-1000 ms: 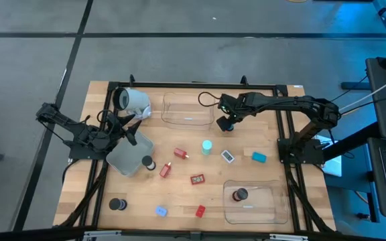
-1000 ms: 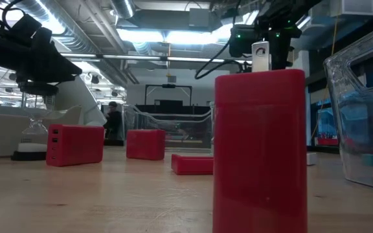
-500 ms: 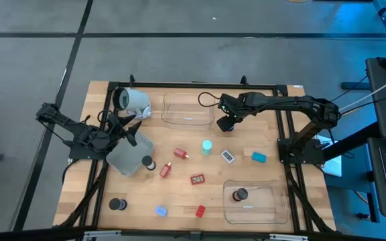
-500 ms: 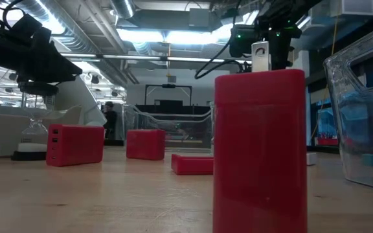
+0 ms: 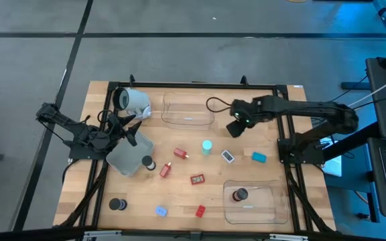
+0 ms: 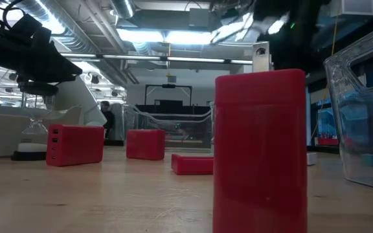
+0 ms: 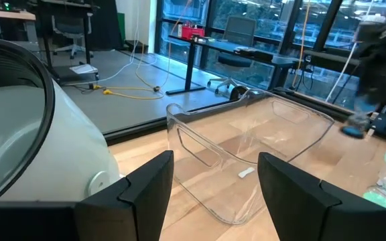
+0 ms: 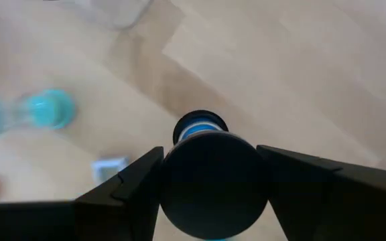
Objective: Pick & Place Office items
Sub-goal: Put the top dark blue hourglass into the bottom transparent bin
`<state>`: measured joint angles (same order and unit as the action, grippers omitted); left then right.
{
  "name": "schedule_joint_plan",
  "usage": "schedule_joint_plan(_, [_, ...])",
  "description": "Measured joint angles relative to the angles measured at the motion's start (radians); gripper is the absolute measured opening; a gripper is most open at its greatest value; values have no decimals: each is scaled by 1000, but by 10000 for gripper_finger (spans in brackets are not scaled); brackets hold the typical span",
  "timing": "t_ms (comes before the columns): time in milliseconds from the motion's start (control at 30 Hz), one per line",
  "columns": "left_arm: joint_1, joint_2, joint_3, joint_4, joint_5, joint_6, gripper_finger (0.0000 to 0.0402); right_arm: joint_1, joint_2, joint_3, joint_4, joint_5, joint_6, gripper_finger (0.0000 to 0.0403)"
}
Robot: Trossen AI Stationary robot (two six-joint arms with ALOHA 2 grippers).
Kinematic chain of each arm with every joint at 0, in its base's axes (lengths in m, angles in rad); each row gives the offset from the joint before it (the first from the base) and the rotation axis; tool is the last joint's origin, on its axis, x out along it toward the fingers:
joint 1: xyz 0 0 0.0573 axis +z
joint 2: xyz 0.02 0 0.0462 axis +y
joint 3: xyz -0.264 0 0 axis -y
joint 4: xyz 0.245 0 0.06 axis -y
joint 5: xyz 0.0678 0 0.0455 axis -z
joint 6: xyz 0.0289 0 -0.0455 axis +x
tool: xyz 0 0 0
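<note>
My right gripper [image 5: 235,128] hovers right of the far clear tray [image 5: 187,110], shut on a round black puck with a blue band [image 8: 212,175]. On the wood lie a teal puck [image 5: 207,146], a white and blue piece [image 5: 228,156], a teal block [image 5: 259,157], several red blocks such as one [image 5: 197,179], and a black puck [image 5: 117,204]. My left gripper [image 5: 131,130] waits open at the left, beside the white-grey cylinder [image 5: 133,100], with nothing between its fingers [image 7: 146,184]. My right gripper pinches the black puck by its round sides [image 8: 174,175] between its two fingers [image 8: 126,184]. The fingers slant down from the table's right. The puck fills the gap between them, and the wood below looks farther off.
A second clear tray [image 5: 263,211] at the near right holds a black-topped puck [image 5: 239,195]. A grey tray [image 5: 126,159] lies under the left arm with a black puck [image 5: 148,163] at its edge. A red block [image 6: 259,149] stands close before the low camera.
My right gripper has swung from the far tray's right end toward the table's right edge, carrying the puck. It blurs in the low view. The left arm has kept still.
</note>
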<state>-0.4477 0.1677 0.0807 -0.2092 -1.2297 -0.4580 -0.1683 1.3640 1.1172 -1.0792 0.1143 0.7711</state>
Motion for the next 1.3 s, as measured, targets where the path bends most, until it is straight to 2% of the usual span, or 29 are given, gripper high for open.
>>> schedule_joint_plan(167, [0, 0, 0, 0, 0, -6, 214, 176, -144, 1, -13, -42, 222, 215])
schedule_joint_plan(367, [0, 0, 0, 0, 0, -19, 214, 470, -233, 1, -14, -39, 531, 215])
schedule_joint_plan(600, [0, 0, 0, 0, 0, -22, 214, 792, -202, 1, -10, -33, 895, 215])
schedule_joint_plan(700, [0, 0, 0, 0, 0, -20, 214, 893, -168, 1, -10, -39, 1046, 215])
schedule_joint_plan(800, [0, 0, 0, 0, 0, -20, 214, 962, -132, 1, -10, -52, 1131, 215])
schedule_joint_plan(900, [0, 0, 0, 0, 0, -27, 214, 1004, -91, 1, -11, -44, 1191, 215])
schedule_joint_plan(1033, [0, 0, 0, 0, 0, -29, 214, 1017, -29, 1, -14, -36, 1188, 215])
schedule_joint_plan(1300, [0, 0, 0, 0, 0, -36, 214, 1017, 80, 1, -14, -33, 952, 215])
